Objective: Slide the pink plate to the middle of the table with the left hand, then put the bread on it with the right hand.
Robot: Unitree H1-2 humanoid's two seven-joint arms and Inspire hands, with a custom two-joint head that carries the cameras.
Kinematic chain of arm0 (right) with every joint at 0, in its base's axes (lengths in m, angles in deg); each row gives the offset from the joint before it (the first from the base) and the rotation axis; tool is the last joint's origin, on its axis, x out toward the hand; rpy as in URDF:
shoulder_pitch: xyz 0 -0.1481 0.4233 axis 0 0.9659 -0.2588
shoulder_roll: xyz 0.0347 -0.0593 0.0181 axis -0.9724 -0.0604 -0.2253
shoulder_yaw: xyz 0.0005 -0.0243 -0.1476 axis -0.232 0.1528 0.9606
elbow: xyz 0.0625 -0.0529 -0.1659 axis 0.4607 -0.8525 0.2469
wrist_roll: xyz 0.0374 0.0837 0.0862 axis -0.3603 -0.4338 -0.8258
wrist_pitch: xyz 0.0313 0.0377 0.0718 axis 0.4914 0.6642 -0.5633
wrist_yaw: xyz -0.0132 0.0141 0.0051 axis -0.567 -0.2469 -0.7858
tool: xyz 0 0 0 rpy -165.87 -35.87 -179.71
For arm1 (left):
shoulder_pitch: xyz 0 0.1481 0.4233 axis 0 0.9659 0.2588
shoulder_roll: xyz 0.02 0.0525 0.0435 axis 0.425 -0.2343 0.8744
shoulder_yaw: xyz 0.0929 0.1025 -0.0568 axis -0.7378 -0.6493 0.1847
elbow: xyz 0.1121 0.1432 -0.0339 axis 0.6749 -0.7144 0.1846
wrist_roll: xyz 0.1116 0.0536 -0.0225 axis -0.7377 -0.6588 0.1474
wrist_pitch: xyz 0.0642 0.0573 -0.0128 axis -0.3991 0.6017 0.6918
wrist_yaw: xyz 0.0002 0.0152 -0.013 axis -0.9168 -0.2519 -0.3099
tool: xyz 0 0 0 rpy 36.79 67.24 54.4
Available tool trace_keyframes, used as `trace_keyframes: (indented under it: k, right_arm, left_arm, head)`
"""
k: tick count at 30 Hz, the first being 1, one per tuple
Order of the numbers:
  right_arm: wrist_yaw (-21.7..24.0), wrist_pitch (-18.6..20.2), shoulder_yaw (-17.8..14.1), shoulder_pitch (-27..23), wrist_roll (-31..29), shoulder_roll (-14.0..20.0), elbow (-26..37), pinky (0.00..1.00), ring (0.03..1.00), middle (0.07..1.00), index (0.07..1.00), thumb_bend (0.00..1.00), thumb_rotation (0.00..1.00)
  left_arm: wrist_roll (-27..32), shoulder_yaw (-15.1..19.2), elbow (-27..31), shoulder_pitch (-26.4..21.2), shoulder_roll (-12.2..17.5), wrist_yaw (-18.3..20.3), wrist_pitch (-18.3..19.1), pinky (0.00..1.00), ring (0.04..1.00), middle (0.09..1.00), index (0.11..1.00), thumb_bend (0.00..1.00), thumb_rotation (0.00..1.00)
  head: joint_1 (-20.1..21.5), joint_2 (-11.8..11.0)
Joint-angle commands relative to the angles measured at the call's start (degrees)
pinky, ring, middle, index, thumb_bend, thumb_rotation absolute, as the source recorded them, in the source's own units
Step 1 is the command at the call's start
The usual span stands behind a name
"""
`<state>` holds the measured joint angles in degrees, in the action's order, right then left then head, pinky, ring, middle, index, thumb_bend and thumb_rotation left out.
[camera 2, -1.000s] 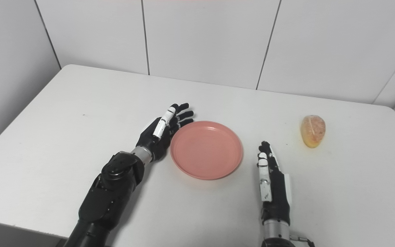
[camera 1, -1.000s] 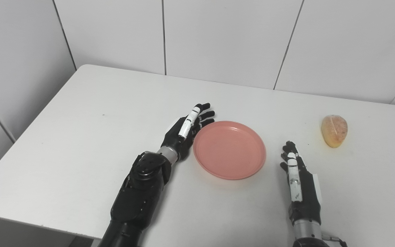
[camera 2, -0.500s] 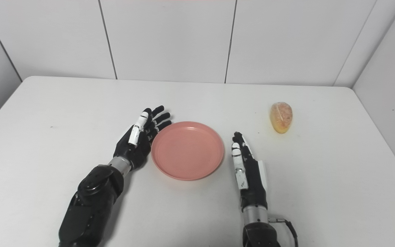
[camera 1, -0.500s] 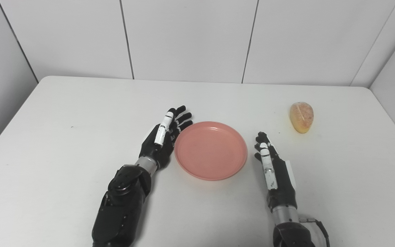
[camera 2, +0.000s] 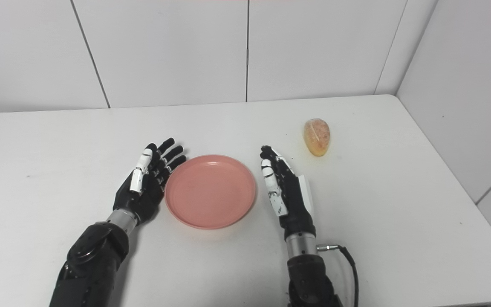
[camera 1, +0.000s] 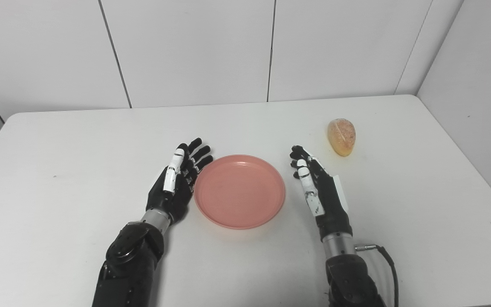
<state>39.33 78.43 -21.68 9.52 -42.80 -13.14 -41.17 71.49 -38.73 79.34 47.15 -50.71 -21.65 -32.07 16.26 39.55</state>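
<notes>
The camera has swung since the earlier frames; the right hand [camera 1: 320, 189], fingers spread and holding nothing, now reaches nearer the bread [camera 1: 342, 136] at upper right. The left hand [camera 1: 177, 185], also open, stays beside the plate [camera 1: 240, 192], which sits mid-frame with nothing in it.

Plate [camera 1: 240, 192] mid-table [camera 1: 58, 170], left hand [camera 1: 176, 185] at nine o'clock (just beside), right hand [camera 1: 320, 192] at three, bread [camera 1: 342, 136] at two.
</notes>
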Motion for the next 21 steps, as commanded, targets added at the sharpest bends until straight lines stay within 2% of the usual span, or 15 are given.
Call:
trace_keyframes:
  k: [1,6,12,13,16,17,18,21]
  right_arm:
    - [-1.6,-4.0,-0.1,-3.0,2.4,0.8,2.5,0.74,0.794,0.807,0.802,0.31,1.00]
    - [-2.5,-1.4,-1.0,-5.8,5.7,2.2,3.1,0.74,0.806,0.807,0.795,0.37,1.00]
    - [-2.0,1.0,-1.6,-9.8,12.0,4.5,4.9,0.74,0.805,0.813,0.804,0.39,0.91]
    - [-1.9,1.5,-1.8,-10.4,12.6,4.8,5.2,0.72,0.798,0.810,0.804,0.40,0.87]
    - [-2.0,4.1,-2.5,-13.3,15.5,5.7,5.3,0.69,0.779,0.802,0.797,0.44,0.78]
    - [-2.0,5.0,-2.7,-14.0,16.4,5.9,5.2,0.69,0.777,0.803,0.799,0.45,0.77]
    - [-1.8,6.4,-2.7,-14.9,18.0,6.5,4.8,0.68,0.777,0.811,0.813,0.49,0.76]
    - [-1.4,9.6,-2.6,-17.1,22.1,8.1,3.4,0.68,0.777,0.821,0.832,0.54,0.74]
  left_arm:
    - [-0.2,0.0,-0.8,1.5,0.3,-0.1,2.0,0.93,0.915,0.916,0.911,0.34,1.00]
    - [0.0,0.6,-0.7,1.5,0.4,-0.2,2.1,0.91,0.903,0.905,0.900,0.34,1.00]
    - [0.4,0.8,-0.5,1.6,0.5,0.2,2.4,0.92,0.907,0.910,0.907,0.34,1.00]
    - [0.4,0.8,-0.6,1.6,0.5,0.3,2.4,0.92,0.908,0.911,0.908,0.34,1.00]
    - [0.4,0.8,-0.4,1.7,0.5,0.3,2.3,0.92,0.905,0.908,0.905,0.34,1.00]
    - [0.3,0.8,-0.5,1.7,0.6,0.3,2.2,0.92,0.904,0.907,0.903,0.34,1.00]
    - [0.2,0.8,-0.6,1.7,0.6,0.2,2.1,0.92,0.905,0.908,0.903,0.34,1.00]
    - [0.1,0.8,-0.7,1.7,0.5,0.3,1.9,0.92,0.906,0.909,0.903,0.33,1.00]
  head:
    - [0.7,-0.1]
    - [2.1,-0.4]
    - [2.6,-0.5]
    - [2.6,-0.5]
    - [2.6,-0.5]
    - [2.6,-0.5]
    - [4.8,-1.1]
    - [5.0,-1.1]
